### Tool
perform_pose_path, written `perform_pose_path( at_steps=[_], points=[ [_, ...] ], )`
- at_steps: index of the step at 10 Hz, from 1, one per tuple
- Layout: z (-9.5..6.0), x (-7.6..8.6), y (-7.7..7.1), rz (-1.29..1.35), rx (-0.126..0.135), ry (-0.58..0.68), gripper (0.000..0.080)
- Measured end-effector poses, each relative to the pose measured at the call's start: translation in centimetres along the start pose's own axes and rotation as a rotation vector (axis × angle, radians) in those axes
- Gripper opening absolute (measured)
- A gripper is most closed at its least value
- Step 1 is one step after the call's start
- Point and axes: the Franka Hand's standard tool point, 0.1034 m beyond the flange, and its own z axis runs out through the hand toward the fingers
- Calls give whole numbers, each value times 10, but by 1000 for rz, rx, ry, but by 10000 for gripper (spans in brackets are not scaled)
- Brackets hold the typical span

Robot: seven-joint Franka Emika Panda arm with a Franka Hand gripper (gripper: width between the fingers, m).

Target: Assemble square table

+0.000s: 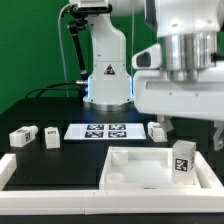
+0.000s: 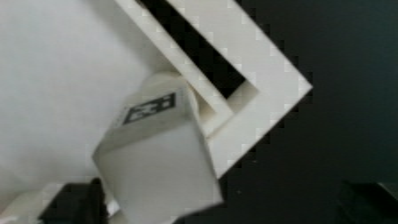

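Note:
The white square table top lies at the front, raised rim up. One white leg block with a black-and-white tag stands upright in its corner on the exterior view's right. My gripper hangs just above this block, its jaws spread wide and holding nothing. In the wrist view the leg block rises from the top's corner between my dark fingers, with the gripper open around it. Two more leg blocks lie on the exterior view's left, and a third lies behind the top.
The marker board lies flat mid-table, in front of the robot base. A long white border rail runs along the front and left edges of the black table.

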Motion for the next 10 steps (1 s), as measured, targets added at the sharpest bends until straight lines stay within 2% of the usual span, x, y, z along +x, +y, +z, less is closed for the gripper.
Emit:
perform_pose_path(
  at_steps=[1, 8, 10],
  points=[
    [-5, -2, -1, 5, 3, -3, 648],
    [-1, -3, 1, 1, -2, -4, 649],
    [-7, -27, 12, -53, -10, -31, 649]
  ],
)
